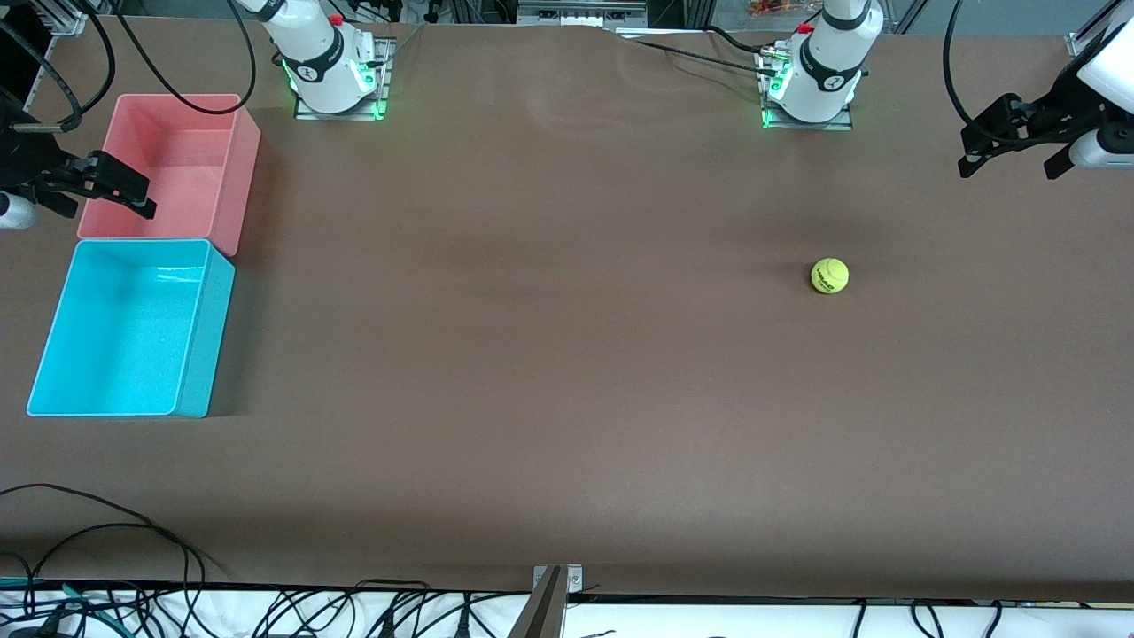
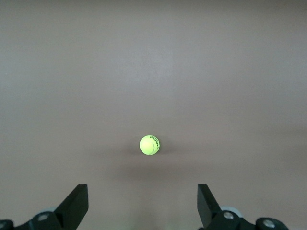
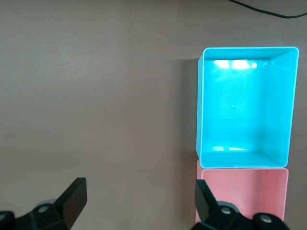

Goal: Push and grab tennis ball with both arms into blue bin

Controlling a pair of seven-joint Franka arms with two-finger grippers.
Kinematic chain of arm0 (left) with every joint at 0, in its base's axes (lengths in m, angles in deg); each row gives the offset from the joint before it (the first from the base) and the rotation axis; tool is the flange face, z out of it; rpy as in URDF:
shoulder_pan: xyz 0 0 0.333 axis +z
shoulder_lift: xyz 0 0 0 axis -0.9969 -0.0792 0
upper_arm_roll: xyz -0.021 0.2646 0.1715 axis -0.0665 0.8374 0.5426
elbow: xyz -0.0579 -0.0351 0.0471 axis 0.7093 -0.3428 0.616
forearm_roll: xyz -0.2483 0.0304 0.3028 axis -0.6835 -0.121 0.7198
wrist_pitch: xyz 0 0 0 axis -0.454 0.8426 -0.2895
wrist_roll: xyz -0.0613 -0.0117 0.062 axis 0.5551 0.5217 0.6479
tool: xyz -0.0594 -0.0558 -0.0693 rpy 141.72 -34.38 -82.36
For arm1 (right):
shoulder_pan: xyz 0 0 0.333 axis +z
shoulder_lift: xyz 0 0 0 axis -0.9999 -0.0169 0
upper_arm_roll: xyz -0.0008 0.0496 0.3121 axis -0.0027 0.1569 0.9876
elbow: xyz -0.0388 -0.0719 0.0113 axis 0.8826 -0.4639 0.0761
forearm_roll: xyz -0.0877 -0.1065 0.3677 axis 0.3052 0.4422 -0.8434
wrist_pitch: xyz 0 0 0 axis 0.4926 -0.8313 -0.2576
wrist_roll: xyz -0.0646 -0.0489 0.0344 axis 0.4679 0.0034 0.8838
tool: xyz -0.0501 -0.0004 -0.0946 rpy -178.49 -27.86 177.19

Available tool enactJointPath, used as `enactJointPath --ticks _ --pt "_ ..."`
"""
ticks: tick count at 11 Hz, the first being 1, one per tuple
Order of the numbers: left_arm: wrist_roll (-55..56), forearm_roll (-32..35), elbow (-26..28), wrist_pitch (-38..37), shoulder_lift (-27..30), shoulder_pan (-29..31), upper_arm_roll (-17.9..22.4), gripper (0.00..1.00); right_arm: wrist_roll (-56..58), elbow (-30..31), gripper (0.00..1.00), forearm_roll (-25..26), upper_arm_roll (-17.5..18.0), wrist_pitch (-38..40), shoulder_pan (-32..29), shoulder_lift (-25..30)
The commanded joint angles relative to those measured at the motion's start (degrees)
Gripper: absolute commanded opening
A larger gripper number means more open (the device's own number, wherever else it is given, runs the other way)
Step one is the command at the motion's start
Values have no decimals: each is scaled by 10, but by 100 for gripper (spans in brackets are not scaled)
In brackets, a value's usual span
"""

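The tennis ball point(image 1: 829, 276), yellow-green with dark lettering, lies on the brown table toward the left arm's end; in the left wrist view the tennis ball point(image 2: 149, 144) is centred ahead of the fingers. My left gripper point(image 1: 1010, 167) point(image 2: 143, 201) hangs open and empty over the table's end, well apart from the ball. The blue bin point(image 1: 199, 346) point(image 3: 240, 110) stands empty at the right arm's end. My right gripper point(image 1: 106, 211) point(image 3: 141, 199) hangs open and empty over the outer rim of the pink bin, beside the blue bin.
A pink bin point(image 1: 168, 159) point(image 3: 240, 191) touches the blue bin and stands farther from the front camera. Black cables point(image 1: 106, 532) lie along the table's near edge, and a metal bracket point(image 1: 554, 589) sits at its middle. The arm bases point(image 1: 332, 80) point(image 1: 811, 89) stand along the back edge.
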Motion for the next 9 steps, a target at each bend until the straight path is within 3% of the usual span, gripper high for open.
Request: enactJointPath --ticks 1,9 --pt "0 0 -4 -9 -3 1 -3 100 -6 -1 100 -1 2 -1 0 3" --pt "-1 -3 5 -10 -7 14 0 100 -8 -1 100 -1 4 3 1 2"
